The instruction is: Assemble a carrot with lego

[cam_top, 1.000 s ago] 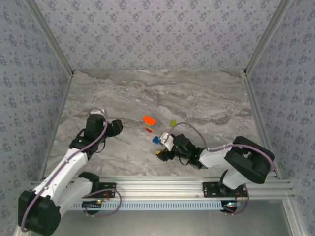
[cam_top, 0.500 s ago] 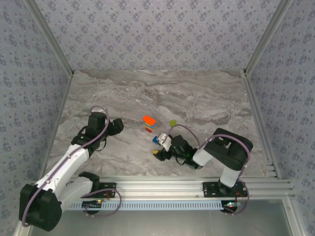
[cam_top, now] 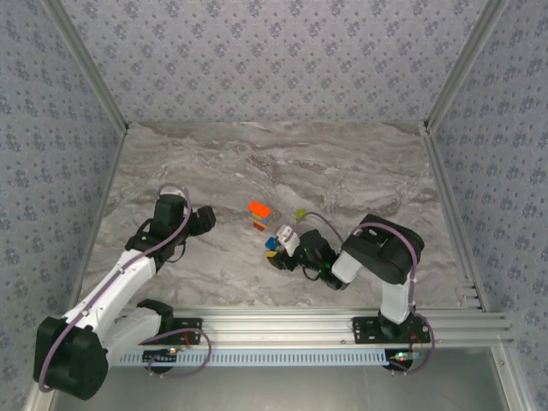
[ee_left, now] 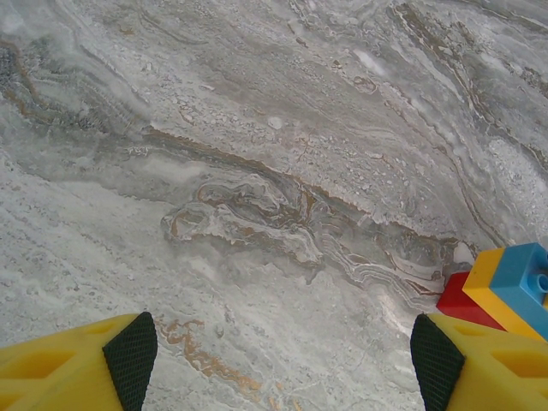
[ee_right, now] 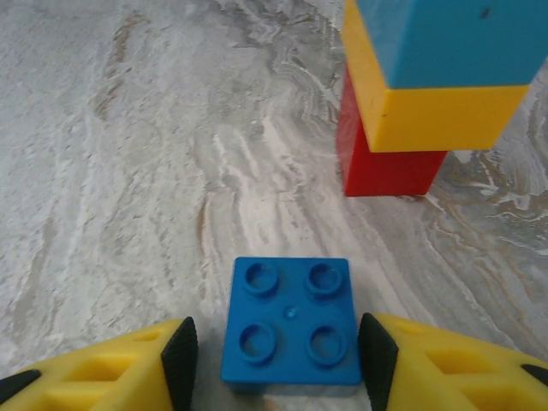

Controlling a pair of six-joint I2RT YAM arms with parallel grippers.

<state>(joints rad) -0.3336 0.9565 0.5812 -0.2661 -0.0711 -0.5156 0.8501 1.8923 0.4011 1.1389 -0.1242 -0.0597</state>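
Observation:
A blue four-stud lego brick [ee_right: 291, 321] lies flat on the marble, between the fingers of my right gripper [ee_right: 278, 360]. The right pad [ee_right: 378, 355] is at the brick's edge, while a small gap remains at the left pad [ee_right: 180, 360], so the jaws are open. Just beyond stands a small stack [ee_right: 424, 94]: red at the bottom, orange-yellow in the middle, then blue, with orange on top. From above, my right gripper [cam_top: 275, 253] sits at the blue brick [cam_top: 271, 243], below the stack [cam_top: 258, 225]. My left gripper [cam_top: 204, 221] is open over bare marble, with the stack [ee_left: 505, 291] at its right finger.
An orange brick [cam_top: 259, 209] tops the stack and a lime green brick [cam_top: 300, 214] lies to its right. The table [cam_top: 360, 171] has metal rails along both sides and patterned walls around it.
My right gripper has slid up and left onto the blue brick, and its jaws have narrowed around it. The right arm's elbow has swung left. The left gripper has barely moved.

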